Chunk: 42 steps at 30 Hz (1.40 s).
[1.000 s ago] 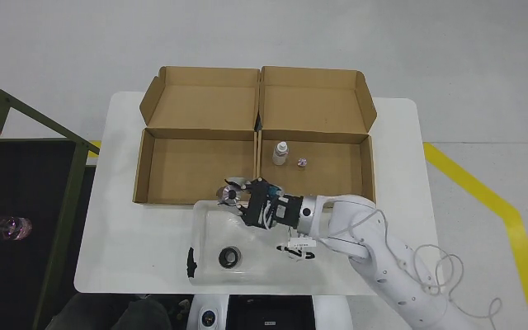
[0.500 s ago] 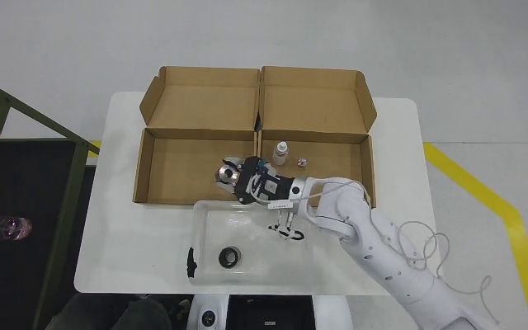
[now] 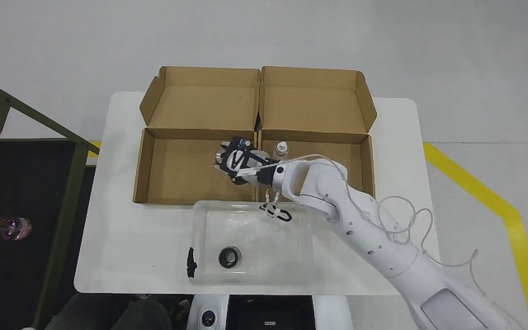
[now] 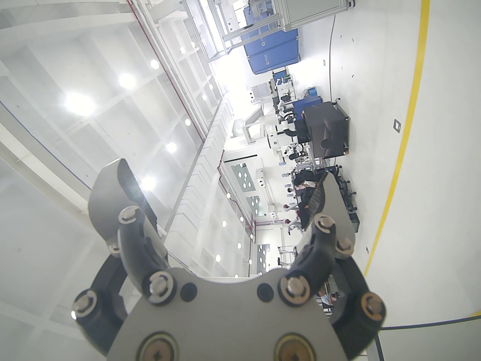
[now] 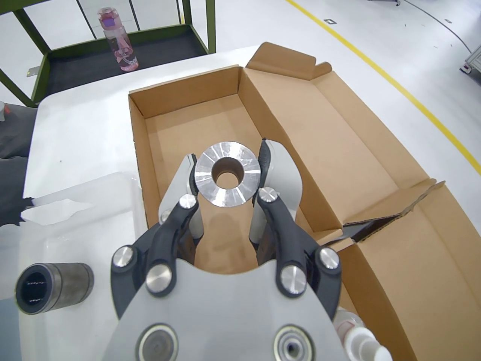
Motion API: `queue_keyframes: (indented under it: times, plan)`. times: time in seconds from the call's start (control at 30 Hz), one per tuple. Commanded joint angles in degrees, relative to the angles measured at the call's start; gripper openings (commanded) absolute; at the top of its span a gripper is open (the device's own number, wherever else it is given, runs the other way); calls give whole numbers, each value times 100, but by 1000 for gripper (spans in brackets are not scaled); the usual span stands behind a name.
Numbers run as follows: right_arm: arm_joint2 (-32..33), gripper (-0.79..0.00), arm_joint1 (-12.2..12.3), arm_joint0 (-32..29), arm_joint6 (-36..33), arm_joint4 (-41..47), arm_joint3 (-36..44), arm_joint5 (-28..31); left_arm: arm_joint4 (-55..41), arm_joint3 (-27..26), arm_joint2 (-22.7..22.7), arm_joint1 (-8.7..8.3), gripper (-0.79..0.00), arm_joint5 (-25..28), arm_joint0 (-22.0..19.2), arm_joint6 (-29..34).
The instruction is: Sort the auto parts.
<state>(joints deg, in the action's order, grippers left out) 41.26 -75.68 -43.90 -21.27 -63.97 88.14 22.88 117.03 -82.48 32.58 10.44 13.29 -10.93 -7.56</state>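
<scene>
Right wrist view: a linear bearing (image 5: 52, 287) is seen lying in the clear bin (image 5: 75, 204), not yet sorted. Nearer, a metal ring (image 5: 242, 193) is clamped by its rim in the right hand (image 5: 227, 180) and held above the floor of the empty cardboard box (image 5: 180, 129), likely so it can be released clear of the walls.

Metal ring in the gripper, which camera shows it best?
The right wrist view: the metal ring faces the camera, hole plain, clamped in the right gripper's jaws above a cardboard box. The top view gives it small, partly behind the gripper. The left wrist view looks up at the hall.
</scene>
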Motion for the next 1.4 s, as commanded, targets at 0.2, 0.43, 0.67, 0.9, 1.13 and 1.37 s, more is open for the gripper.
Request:
queue_keyframes:
  times: [0.2,0.43,0.67,0.9,1.13,1.37]
  plan:
    - [-334,-785,-251,458,-265,-19,-764,-199,0,0,0,0,0,0,0,0]
    - [-552,-785,-459,772,-439,-68,-1302,-316,0,0,0,0,0,0,0,0]
    - [-740,-785,-647,984,-622,-214,-1652,-435,0,0,0,0,0,0,0,0]
    - [-908,-785,-838,1135,-734,-309,-2026,-507,0,0,0,0,0,0,0,0]
    - [-991,-683,-998,1213,-750,-369,-2359,-541,0,0,0,0,0,0,0,0]
    - [-1053,-631,-1126,1274,-913,-511,-2568,-537,0,0,0,0,0,0,0,0]
